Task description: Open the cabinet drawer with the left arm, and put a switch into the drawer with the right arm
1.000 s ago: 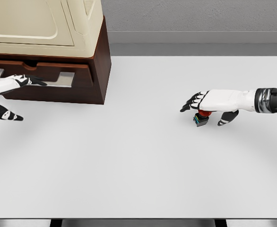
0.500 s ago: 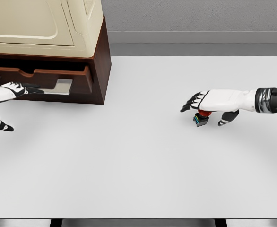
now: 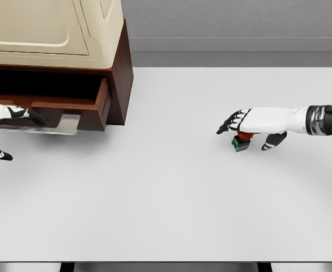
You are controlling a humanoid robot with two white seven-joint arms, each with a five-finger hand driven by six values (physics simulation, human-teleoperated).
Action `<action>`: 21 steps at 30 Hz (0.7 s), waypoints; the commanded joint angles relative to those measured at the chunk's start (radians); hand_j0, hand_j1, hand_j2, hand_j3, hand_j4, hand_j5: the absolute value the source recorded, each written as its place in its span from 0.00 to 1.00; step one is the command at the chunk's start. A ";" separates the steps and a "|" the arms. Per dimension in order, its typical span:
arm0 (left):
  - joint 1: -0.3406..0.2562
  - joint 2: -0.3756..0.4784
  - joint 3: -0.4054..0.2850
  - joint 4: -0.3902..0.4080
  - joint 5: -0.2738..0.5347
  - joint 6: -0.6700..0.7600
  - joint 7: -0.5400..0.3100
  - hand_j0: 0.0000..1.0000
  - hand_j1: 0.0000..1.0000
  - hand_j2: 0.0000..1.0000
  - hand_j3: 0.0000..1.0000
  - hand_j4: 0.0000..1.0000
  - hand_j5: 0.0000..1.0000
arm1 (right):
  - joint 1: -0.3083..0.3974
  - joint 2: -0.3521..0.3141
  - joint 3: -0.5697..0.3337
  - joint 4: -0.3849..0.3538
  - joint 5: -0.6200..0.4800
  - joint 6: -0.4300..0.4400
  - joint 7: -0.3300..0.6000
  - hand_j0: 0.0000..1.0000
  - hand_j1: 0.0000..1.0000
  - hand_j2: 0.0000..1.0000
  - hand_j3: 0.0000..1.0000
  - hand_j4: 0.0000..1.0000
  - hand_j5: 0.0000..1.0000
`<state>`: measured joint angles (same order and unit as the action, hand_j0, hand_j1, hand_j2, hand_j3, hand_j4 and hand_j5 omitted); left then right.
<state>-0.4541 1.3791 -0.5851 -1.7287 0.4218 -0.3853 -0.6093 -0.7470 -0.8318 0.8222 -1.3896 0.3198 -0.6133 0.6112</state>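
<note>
Pulled drawer [image 3: 69, 102] farther out of cabinet [image 3: 92, 51] since earlier frame, left hand [image 3: 10, 115] hooked on its handle. Right hand [image 3: 256, 126] spread over switch [image 3: 241, 141], well right of cabinet, not gripping. Best pulled straight, fully open.

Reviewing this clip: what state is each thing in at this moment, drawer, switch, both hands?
Drawer: partly pulled out of the cabinet.
Switch: upright on the table, under the right hand.
Left hand: fingers at the drawer handle.
Right hand: over the switch, fingers spread, not closed.
</note>
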 commanded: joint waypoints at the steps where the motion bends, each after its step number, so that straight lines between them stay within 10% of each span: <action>1: 0.000 0.000 -0.012 -0.014 0.080 -0.020 -0.002 0.88 0.88 0.88 0.88 0.88 0.88 | -0.002 -0.001 0.000 0.000 -0.005 0.002 0.000 1.00 1.00 1.00 1.00 1.00 1.00; 21: 0.003 0.138 -0.012 -0.011 0.298 -0.226 -0.002 0.91 0.91 0.91 0.91 0.91 0.91 | 0.000 -0.001 0.002 -0.015 -0.005 0.002 0.000 0.80 0.80 0.80 0.80 0.80 0.80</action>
<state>-0.4531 1.4991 -0.5985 -1.7398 0.6812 -0.5960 -0.6112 -0.7470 -0.8320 0.8239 -1.3996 0.3198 -0.6134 0.6112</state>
